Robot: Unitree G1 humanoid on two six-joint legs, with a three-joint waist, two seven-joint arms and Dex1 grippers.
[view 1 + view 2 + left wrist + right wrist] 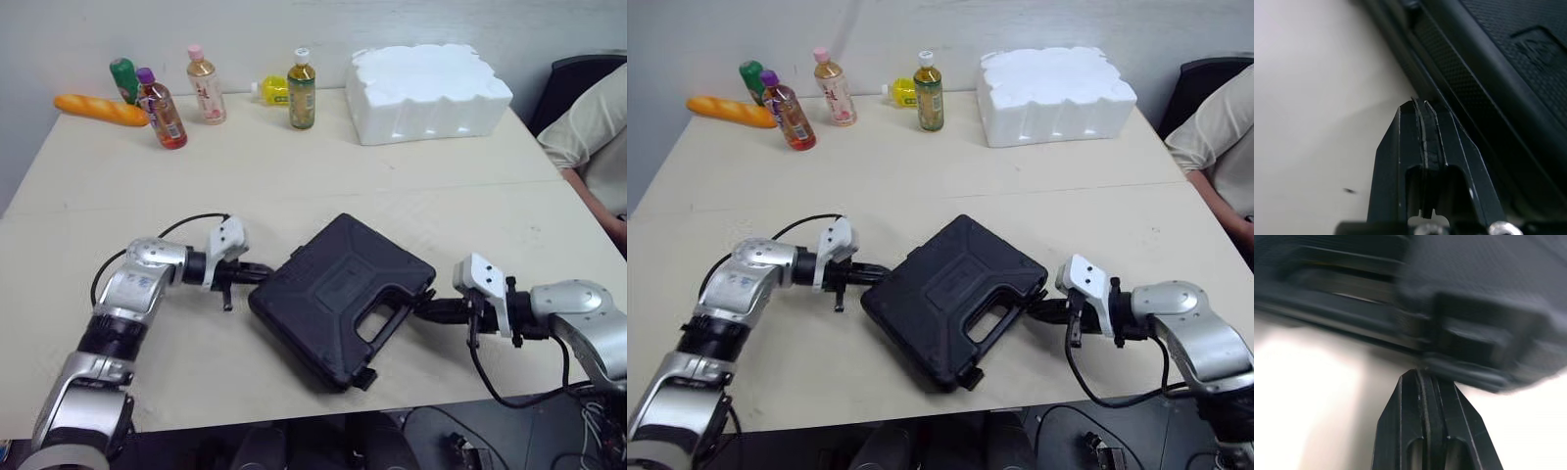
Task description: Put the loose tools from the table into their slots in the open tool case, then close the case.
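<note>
The black tool case (338, 294) lies with its lid facing up, turned at an angle near the table's front edge, handle (387, 320) toward the front right. My left gripper (263, 274) is shut, its tips at the case's left corner; in the left wrist view the closed tips (1422, 104) meet the seam along the case's side (1488, 88). My right gripper (423, 306) is shut too, its tips against the case's right side by the handle. In the right wrist view, those tips (1422, 375) sit just under a blurred latch (1469, 342). I see no loose tools on the table.
Along the far edge stand several drink bottles (301, 90), a bread loaf (101, 110) and a white foam box (426, 90). A person's arm (598, 147) and a chair are at the right edge of the table (294, 166).
</note>
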